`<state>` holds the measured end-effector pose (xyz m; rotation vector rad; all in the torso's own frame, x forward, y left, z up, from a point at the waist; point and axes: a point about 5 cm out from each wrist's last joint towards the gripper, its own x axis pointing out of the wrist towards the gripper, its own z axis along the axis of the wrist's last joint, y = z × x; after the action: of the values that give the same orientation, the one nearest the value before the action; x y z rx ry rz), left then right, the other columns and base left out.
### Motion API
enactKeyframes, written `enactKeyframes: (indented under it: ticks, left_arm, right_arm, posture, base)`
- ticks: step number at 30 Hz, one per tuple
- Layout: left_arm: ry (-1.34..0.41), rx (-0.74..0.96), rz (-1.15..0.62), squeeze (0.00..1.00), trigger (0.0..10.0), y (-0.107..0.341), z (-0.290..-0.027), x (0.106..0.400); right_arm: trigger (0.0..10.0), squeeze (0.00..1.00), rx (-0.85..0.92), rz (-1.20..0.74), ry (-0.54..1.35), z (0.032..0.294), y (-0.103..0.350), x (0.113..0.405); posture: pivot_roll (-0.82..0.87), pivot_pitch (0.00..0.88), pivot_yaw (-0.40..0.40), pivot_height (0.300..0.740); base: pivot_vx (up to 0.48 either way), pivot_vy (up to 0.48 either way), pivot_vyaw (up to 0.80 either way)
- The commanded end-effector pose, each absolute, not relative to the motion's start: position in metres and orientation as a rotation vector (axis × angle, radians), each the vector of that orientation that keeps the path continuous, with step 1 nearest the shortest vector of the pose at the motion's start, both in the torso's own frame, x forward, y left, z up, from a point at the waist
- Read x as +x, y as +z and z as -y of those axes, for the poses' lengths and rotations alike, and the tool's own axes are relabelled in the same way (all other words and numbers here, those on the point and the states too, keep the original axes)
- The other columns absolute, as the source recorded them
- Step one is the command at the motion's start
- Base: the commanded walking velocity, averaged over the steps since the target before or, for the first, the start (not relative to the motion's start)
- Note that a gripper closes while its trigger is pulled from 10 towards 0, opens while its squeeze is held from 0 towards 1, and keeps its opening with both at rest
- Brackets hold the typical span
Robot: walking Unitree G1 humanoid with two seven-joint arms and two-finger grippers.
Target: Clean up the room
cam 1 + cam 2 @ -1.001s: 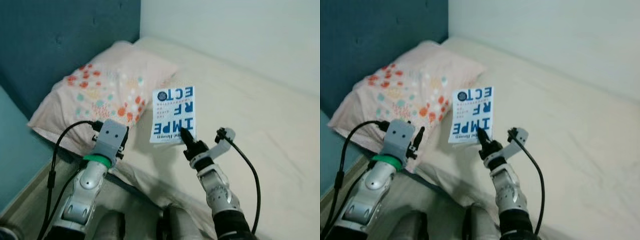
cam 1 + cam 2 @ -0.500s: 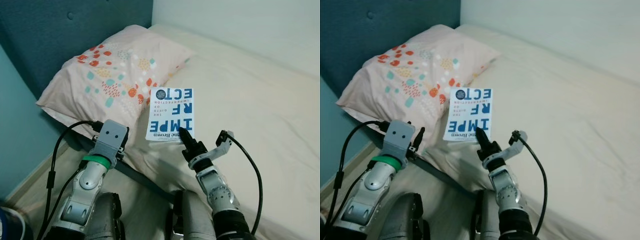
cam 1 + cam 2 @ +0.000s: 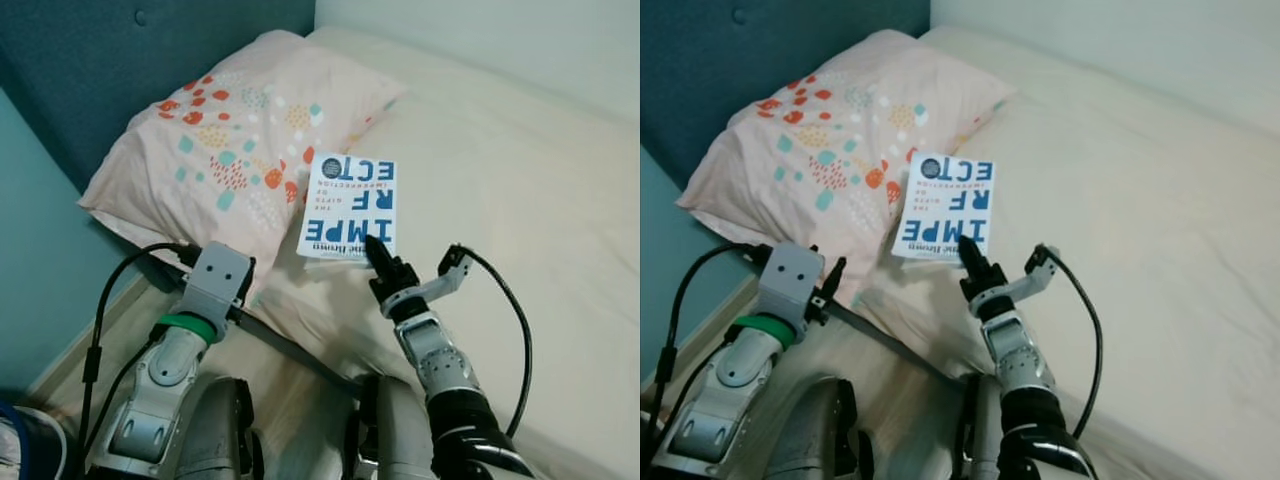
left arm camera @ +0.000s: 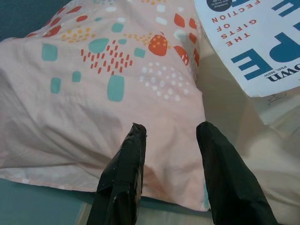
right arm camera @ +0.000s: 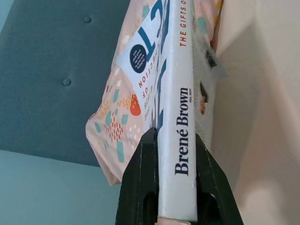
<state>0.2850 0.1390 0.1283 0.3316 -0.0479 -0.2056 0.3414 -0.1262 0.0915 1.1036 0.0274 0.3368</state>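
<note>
A white book (image 3: 351,205) with blue letters is held flat above the cream bed (image 3: 520,170), beside the patterned pillow (image 3: 225,135). My right gripper (image 3: 378,256) is shut on the book's near edge; the right wrist view has both fingers (image 5: 140,187) clamping its spine (image 5: 180,122). My left gripper (image 4: 171,131) is open with nothing between its fingers, close over the pillow's (image 4: 93,89) near corner. The left arm (image 3: 190,320) is at the bed's edge.
A dark blue padded headboard (image 3: 120,50) stands behind the pillow, with a teal wall (image 3: 35,240) to its left. The bed meets a pale wall (image 3: 520,40) at the back. Wooden floor (image 3: 90,350) shows beside the bed below my left arm.
The camera has shifted, so the pillow and bed sit higher and closer in view. My right gripper keeps its hold on the book. The left arm hangs lower than before.
</note>
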Motion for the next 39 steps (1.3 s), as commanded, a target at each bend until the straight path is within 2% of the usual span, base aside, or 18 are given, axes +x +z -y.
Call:
enactKeyframes:
  ticks: [1,5,6,8,10,13,19,21,24,34,35,37,38,39]
  left_arm:
    - [-0.214,0.331,0.018,0.00,10.0,0.122,-0.140,0.281]
    - [-0.214,0.333,0.018,0.00,10.0,0.123,-0.141,0.279]
    - [-0.217,0.346,0.011,0.00,10.0,0.128,-0.146,0.272]
    - [-0.217,0.346,0.011,0.00,10.0,0.128,-0.146,0.272]
    - [-0.223,0.368,-0.003,0.00,10.0,0.136,-0.155,0.259]
    - [-0.225,0.376,-0.012,0.00,10.0,0.141,-0.159,0.253]
    - [-0.225,0.380,-0.021,0.00,10.0,0.146,-0.163,0.246]
    - [-0.222,0.367,-0.022,0.00,10.0,0.151,-0.162,0.245]
    - [-0.222,0.362,-0.031,0.00,10.0,0.153,-0.161,0.243]
    - [-0.210,0.348,-0.037,0.00,10.0,0.158,-0.161,0.244]
    - [-0.211,0.345,-0.036,0.00,10.0,0.159,-0.160,0.245]
    - [-0.213,0.344,-0.035,0.00,10.0,0.159,-0.159,0.246]
    - [-0.214,0.340,-0.031,0.00,10.0,0.159,-0.157,0.248]
    - [-0.214,0.340,-0.031,0.00,10.0,0.159,-0.157,0.248]
  right_arm:
    - [10.0,0.00,1.112,-0.004,0.351,0.126,0.094,0.342]
    - [10.0,0.00,1.119,-0.009,0.346,0.126,0.093,0.344]
    - [10.0,0.00,1.118,0.029,0.270,0.140,0.097,0.353]
    - [10.0,0.00,1.118,0.029,0.270,0.140,0.097,0.353]
    - [10.0,0.00,1.130,0.116,0.160,0.160,0.110,0.366]
    - [10.0,0.00,1.136,0.155,0.095,0.172,0.118,0.372]
    - [10.0,0.00,1.141,0.132,0.024,0.183,0.115,0.372]
    - [10.0,0.00,1.153,0.041,0.062,0.173,0.104,0.370]
    - [10.0,0.00,1.161,0.008,0.061,0.168,0.099,0.369]
    - [10.0,0.00,1.050,-0.223,-0.025,0.141,0.065,0.355]
    - [10.0,0.80,1.043,-0.226,-0.025,0.142,0.066,0.356]
    - [10.0,0.80,1.041,-0.227,-0.025,0.142,0.066,0.356]
    - [10.0,1.00,1.047,-0.218,-0.023,0.145,0.069,0.358]
    - [10.0,1.00,1.047,-0.218,-0.023,0.145,0.069,0.358]
  posture:
    - [0.13,0.181,0.055,0.605]
    - [0.13,0.191,0.059,0.605]
    - [0.22,0.268,0.113,0.605]
    - [0.22,0.268,0.113,0.605]
    - [0.25,0.295,0.140,0.605]
    - [0.26,0.316,0.152,0.605]
    - [0.27,0.360,0.168,0.605]
    - [0.27,0.384,0.164,0.605]
    - [0.26,0.385,0.163,0.605]
    - [0.26,0.368,0.146,0.605]
    - [0.25,0.355,0.142,0.605]
    - [0.25,0.355,0.142,0.605]
    - [0.24,0.343,0.135,0.605]
    - [0.24,0.343,0.135,0.605]
  base:
    - [0.000,0.000,0.00]
    - [0.000,0.000,0.00]
    - [0.000,0.000,0.00]
    - [0.000,0.000,0.00]
    - [0.000,0.000,0.00]
    - [0.000,0.000,0.00]
    - [0.000,0.000,0.00]
    - [0.000,0.000,0.00]
    - [0.000,0.000,0.00]
    - [0.000,0.000,0.00]
    - [0.000,0.000,0.00]
    - [0.000,0.000,0.00]
    - [0.000,0.000,0.00]
    - [0.000,0.000,0.00]
